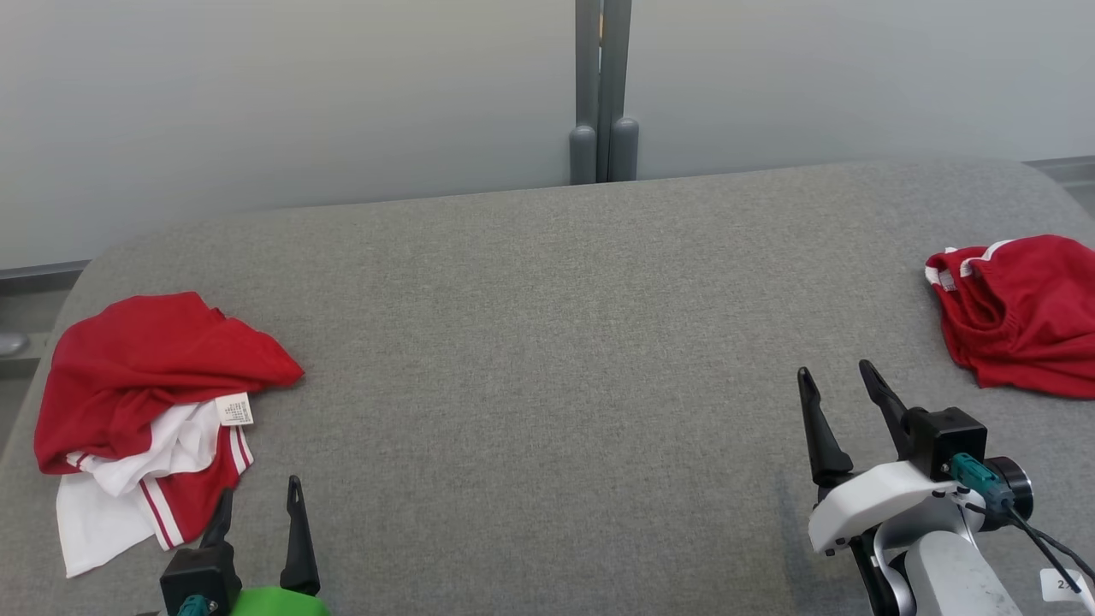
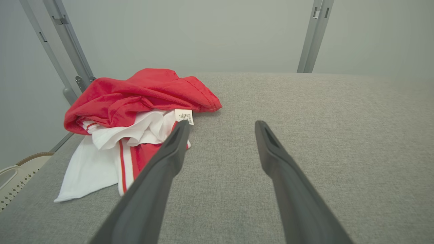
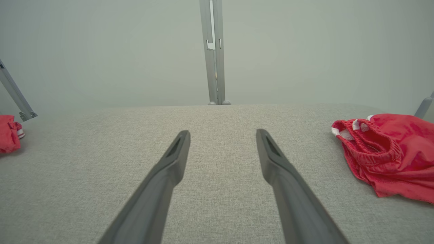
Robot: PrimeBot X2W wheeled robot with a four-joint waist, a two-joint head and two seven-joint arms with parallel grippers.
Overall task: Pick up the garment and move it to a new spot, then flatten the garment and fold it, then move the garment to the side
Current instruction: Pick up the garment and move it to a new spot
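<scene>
Head view: our left gripper (image 1: 261, 488) wide open, holds nothing, near left, just beside red and white garment (image 1: 145, 402). Our right gripper (image 1: 834, 370) wide open too, empty, near right. Red shorts (image 1: 1022, 312) lie far right on gray pad (image 1: 547, 342).
Left wrist view: garment in messy heap, left gripper close to its near edge.
Right wrist view: right gripper over bare pad, shorts apart at right.
We think nothing done yet: pick up, move, flatten, fold, put aside all left.
</scene>
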